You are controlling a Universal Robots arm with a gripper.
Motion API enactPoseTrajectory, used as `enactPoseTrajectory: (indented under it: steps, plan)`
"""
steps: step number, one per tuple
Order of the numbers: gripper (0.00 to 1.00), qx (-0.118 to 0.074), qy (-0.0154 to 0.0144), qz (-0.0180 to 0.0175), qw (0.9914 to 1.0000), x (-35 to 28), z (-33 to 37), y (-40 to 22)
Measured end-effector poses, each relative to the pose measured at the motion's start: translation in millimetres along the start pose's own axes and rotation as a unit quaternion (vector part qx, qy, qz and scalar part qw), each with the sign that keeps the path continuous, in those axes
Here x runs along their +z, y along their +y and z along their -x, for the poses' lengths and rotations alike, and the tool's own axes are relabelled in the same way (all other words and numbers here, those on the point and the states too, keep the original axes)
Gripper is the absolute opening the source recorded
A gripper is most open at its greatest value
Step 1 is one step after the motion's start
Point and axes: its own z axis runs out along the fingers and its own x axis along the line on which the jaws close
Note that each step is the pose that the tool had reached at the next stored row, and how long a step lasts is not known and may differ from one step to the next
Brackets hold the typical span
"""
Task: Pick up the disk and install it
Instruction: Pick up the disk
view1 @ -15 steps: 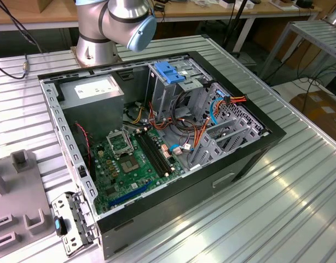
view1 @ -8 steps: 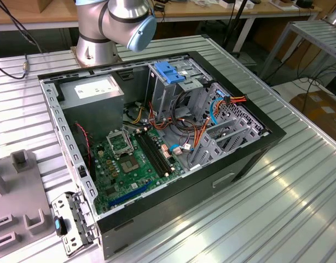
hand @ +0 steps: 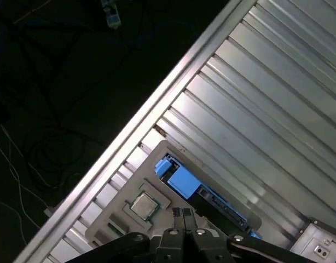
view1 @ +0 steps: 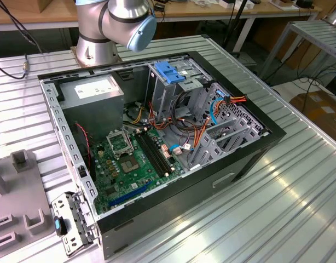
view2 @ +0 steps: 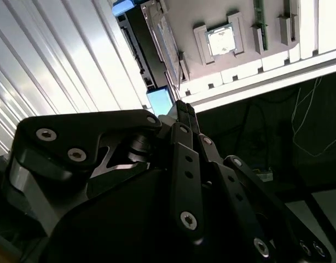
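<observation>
My gripper (hand: 182, 212) is shut, its two black fingertips pressed together with nothing between them; it also shows in the second wrist view (view2: 182, 107). Just beyond the tips a grey fixture plate (hand: 157, 150) lies near the edge of the ribbed table. What looks like the disk (hand: 181, 181) stands on edge in that plate, with a blue plastic rail and a dark edge along it. Its blue end (view2: 160, 98) sits right at my fingertips in the second wrist view. I cannot tell whether they touch.
The open computer case (view1: 250, 156) lies on the table, with a motherboard (view1: 135, 159), a grey power-supply box (view1: 94, 93) and a metal cage with a blue handle (view1: 171, 74). The arm's base (view1: 110, 27) stands behind it. A processor chip (hand: 143, 205) rests in the fixture. A hinged metal latch stands open at the edge of the case.
</observation>
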Motion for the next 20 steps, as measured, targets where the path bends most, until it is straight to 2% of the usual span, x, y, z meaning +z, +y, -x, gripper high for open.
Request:
enactPoseTrajectory:
  steps: [2, 5, 10, 11, 13, 15, 20]
  plan:
    - [0.11, -0.019, 0.0005, 0.0001, 0.99982, 0.1, 0.0, 0.0]
    - [0.11, -0.054, 0.0013, 0.0000, 0.99854, 0.3, 0.0, 0.0]
    - [0.11, -0.100, 0.0024, -0.0001, 0.99499, 0.4, 0.0, 0.0]
    - [0.11, -0.112, 0.0027, -0.0001, 0.99372, 0.4, 0.0, 0.0]
    - [0.11, -0.125, 0.0031, -0.0001, 0.99216, 0.4, 0.0, 0.0]
    - [0.11, -0.134, 0.0036, -0.0009, 0.99101, 0.4, 0.2, 0.2]
    - [0.11, -0.146, 0.0049, -0.0051, 0.98926, 0.6, 1.0, 1.2]
